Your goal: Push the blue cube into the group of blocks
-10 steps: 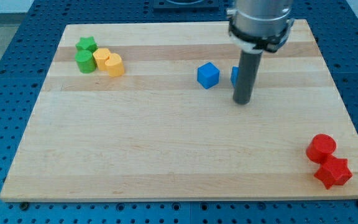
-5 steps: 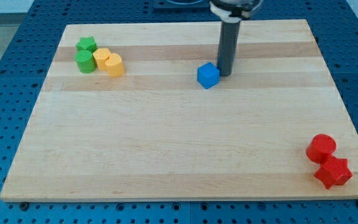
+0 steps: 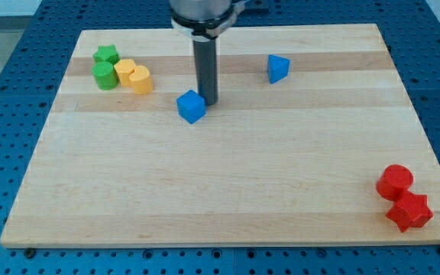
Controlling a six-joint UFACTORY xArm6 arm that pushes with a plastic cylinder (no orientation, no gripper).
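The blue cube (image 3: 192, 106) lies on the wooden board (image 3: 220, 176), left of the middle, in the upper half. My tip (image 3: 208, 101) touches its right upper side. The group of blocks is at the view's upper left: a green star (image 3: 106, 54), a green cylinder (image 3: 104, 75) and two yellow blocks (image 3: 125, 71) (image 3: 140, 79), close together. The cube is a short way to the right of and below the nearer yellow block.
A second blue block, wedge-shaped (image 3: 278, 68), sits to the right of my rod near the view's top. A red cylinder (image 3: 395, 182) and a red star-like block (image 3: 409, 211) sit at the lower right corner.
My tip has moved left, pushing the blue cube left and slightly down toward the group. The second blue block, hidden behind the rod before, now shows in the open.
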